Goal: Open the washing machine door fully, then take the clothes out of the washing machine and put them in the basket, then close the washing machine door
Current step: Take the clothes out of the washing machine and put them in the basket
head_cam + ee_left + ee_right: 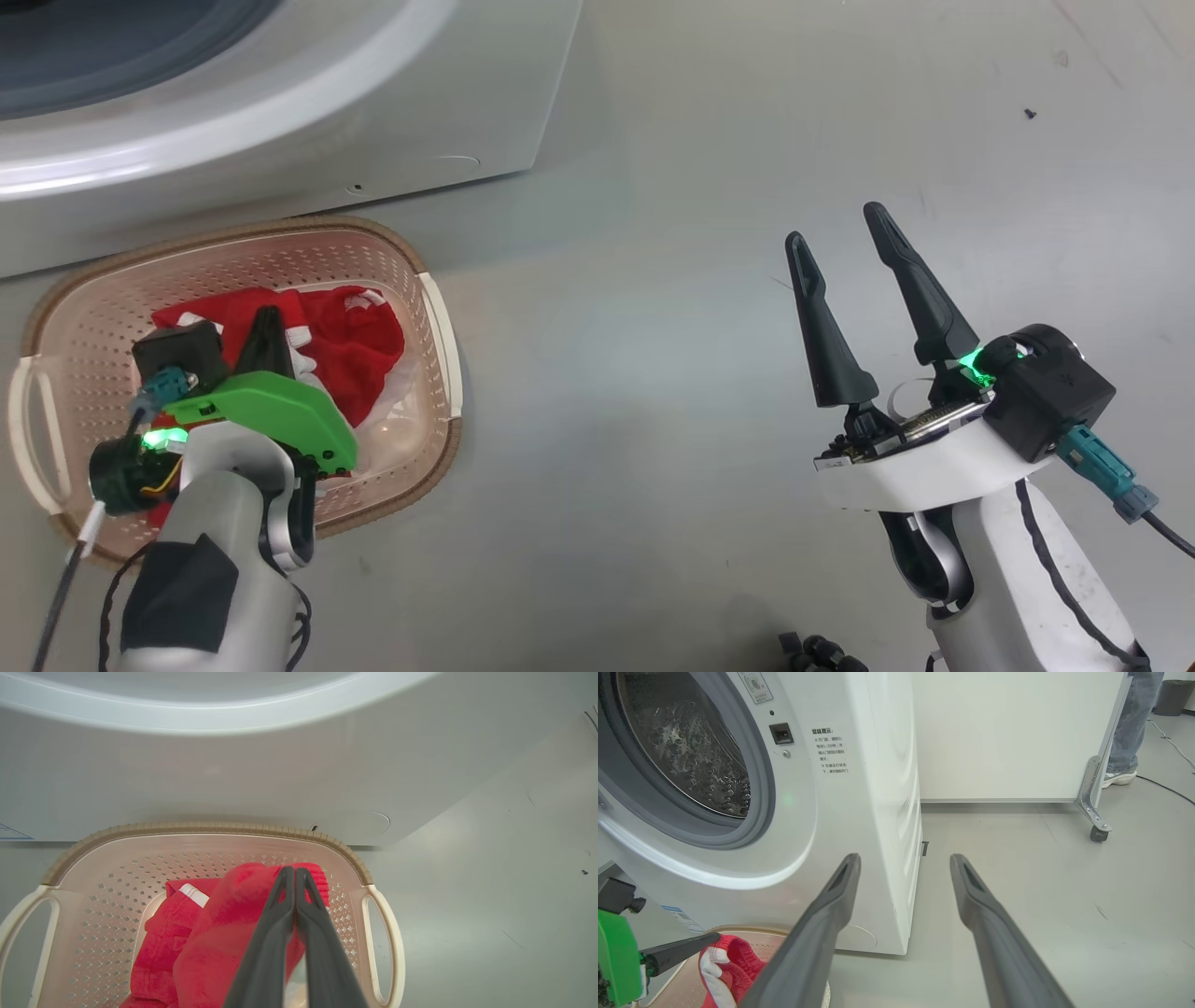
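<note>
- Our left gripper (295, 871) pinches the red clothes (219, 938) over the basket (210, 827), whose far rim lies just beside the washing machine (233, 774).
- We see grey floor (635, 373) stretching rightward.
- Our right gripper (836, 224) hangs spread and empty above it.

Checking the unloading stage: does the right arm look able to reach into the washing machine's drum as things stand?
Probably yes. The right gripper is open and empty, and the drum mouth stands open, with no door across it. The left gripper is lower, at the basket.
</note>
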